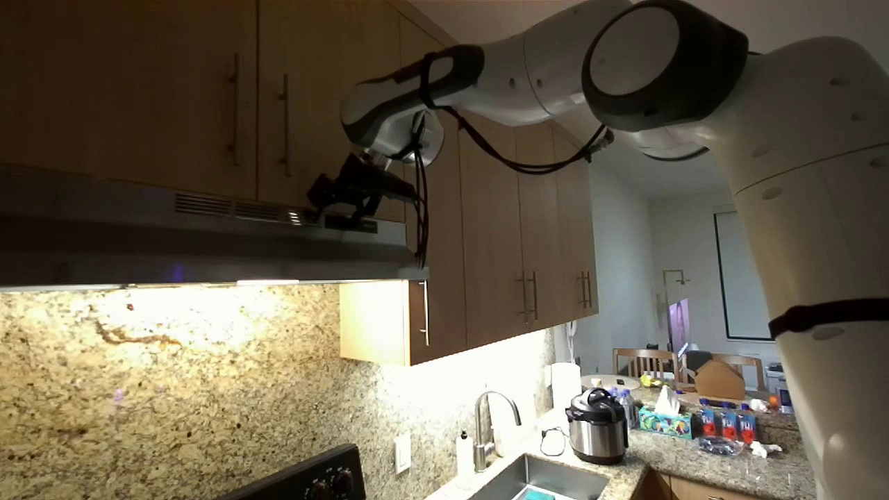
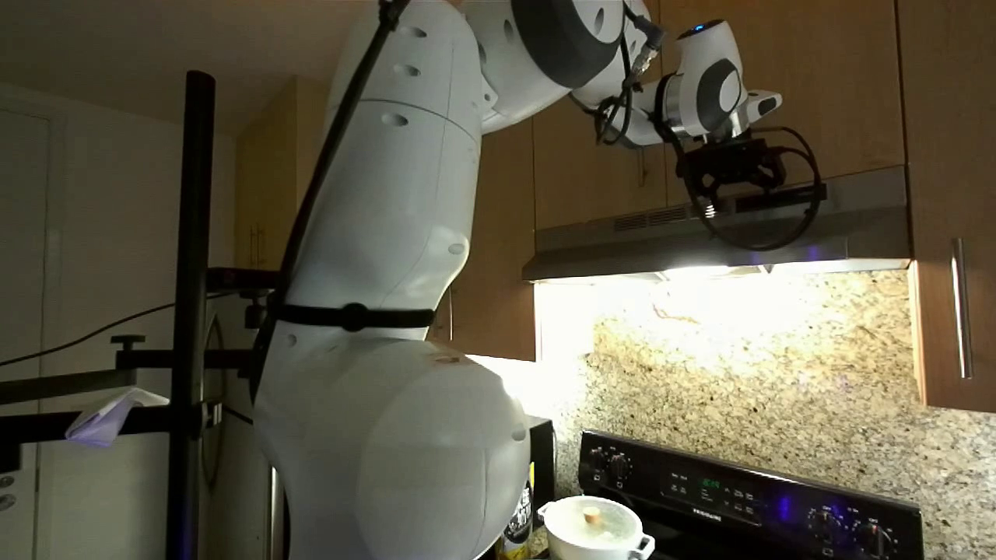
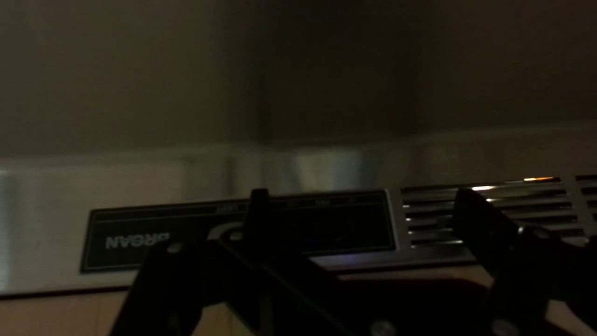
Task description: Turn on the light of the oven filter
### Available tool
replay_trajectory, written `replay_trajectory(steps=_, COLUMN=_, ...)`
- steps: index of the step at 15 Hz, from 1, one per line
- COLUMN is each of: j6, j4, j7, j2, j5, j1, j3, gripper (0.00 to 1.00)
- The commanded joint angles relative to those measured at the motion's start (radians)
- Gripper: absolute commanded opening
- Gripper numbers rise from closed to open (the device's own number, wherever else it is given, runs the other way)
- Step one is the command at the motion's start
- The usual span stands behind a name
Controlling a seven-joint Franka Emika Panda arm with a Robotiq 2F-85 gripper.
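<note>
The oven filter is a steel range hood (image 1: pixel 208 246) under the wooden cabinets, also in the other views (image 2: pixel 622 243) (image 3: pixel 116 182). Its black control panel (image 3: pixel 326 224) reads upside down in the wrist view; a faint round outline shows on it, and small labels are too dark to read. The hood light (image 1: pixel 267 282) glows under the hood, also in an exterior view (image 2: pixel 696 271). My gripper (image 3: pixel 364 198) is open and empty. One finger overlaps the panel, the other the vent slots. In both exterior views it is at the hood front (image 1: pixel 337 214) (image 2: pixel 735 194); contact cannot be told.
Vent slots (image 3: pixel 433 210) lie beside the panel. Cabinets with bar handles (image 1: pixel 285 125) rise close above the hood. A cable loop (image 2: pixel 759 247) hangs from the wrist before the hood. Below are a stove (image 2: pixel 724 498) and a white pot (image 2: pixel 595 533).
</note>
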Motion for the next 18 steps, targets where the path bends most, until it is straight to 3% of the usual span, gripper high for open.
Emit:
replay_trajectory(steps=1, j6=0.004, j4=0.029, j7=-0.001, j2=0.026, j5=0.005, j1=0.01, j3=0.01, gripper=1.0)
replay_trajectory(steps=7, j6=0.04, j4=-0.07, j7=0.051, j2=-0.061, j5=-0.059, j1=0.021, j3=-0.002, gripper=1.0)
replay_trajectory(steps=10, j6=0.058, j4=-0.119, j7=0.14, j2=-0.107, j5=-0.133, j1=0.031, j3=-0.008, gripper=1.0)
replay_trajectory(steps=16, j6=0.016, j4=-0.229, j7=0.487, j2=-0.233, j5=-0.394, j1=0.061, j3=0.016, gripper=1.0)
replay_trajectory(steps=18, j6=-0.009, j4=-0.273, j7=0.612, j2=-0.27, j5=-0.486, j1=0.045, j3=0.056, gripper=1.0)
